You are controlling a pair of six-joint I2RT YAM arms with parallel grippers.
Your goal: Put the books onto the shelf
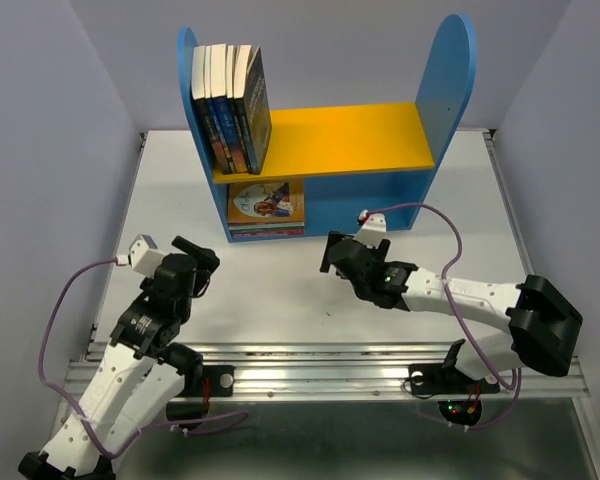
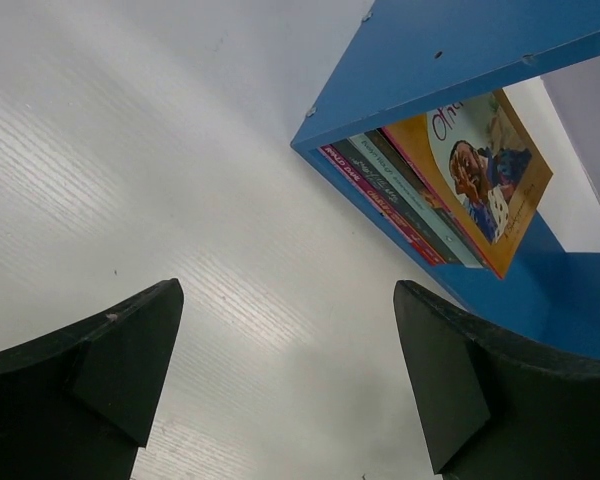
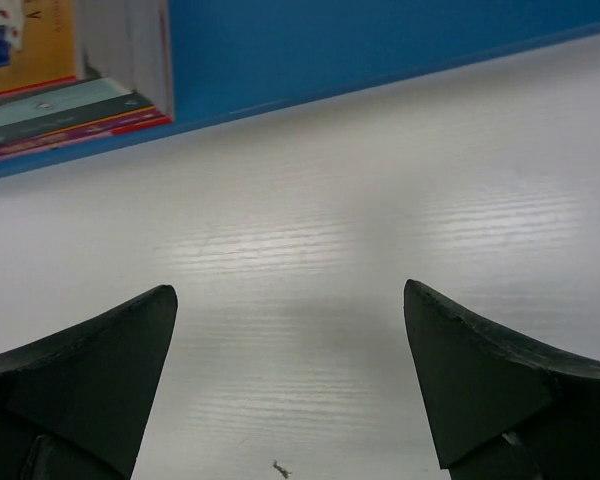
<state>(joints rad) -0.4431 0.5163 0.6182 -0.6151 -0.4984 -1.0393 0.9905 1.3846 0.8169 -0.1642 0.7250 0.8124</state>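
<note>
The shelf (image 1: 350, 135) stands at the back of the table, with blue round-topped sides and a yellow upper board. Several books (image 1: 230, 105) stand upright at the left end of that board. More books (image 1: 267, 205) lie in a flat stack in the blue lower compartment. My left gripper (image 1: 202, 268) hovers open and empty over the table, in front of and to the left of the shelf. My right gripper (image 1: 348, 248) is open and empty just in front of the lower compartment. The left wrist view shows the stacked books (image 2: 430, 190) beyond the left gripper (image 2: 285, 350). The right wrist view shows their edges (image 3: 70, 110) at top left, beyond the right gripper (image 3: 290, 350).
The white table (image 1: 280, 300) lies between pale walls on both sides. A metal rail (image 1: 330, 365) carries the arm bases along the near edge. Purple cables (image 1: 450, 240) loop off both arms. The right part of the yellow board is bare.
</note>
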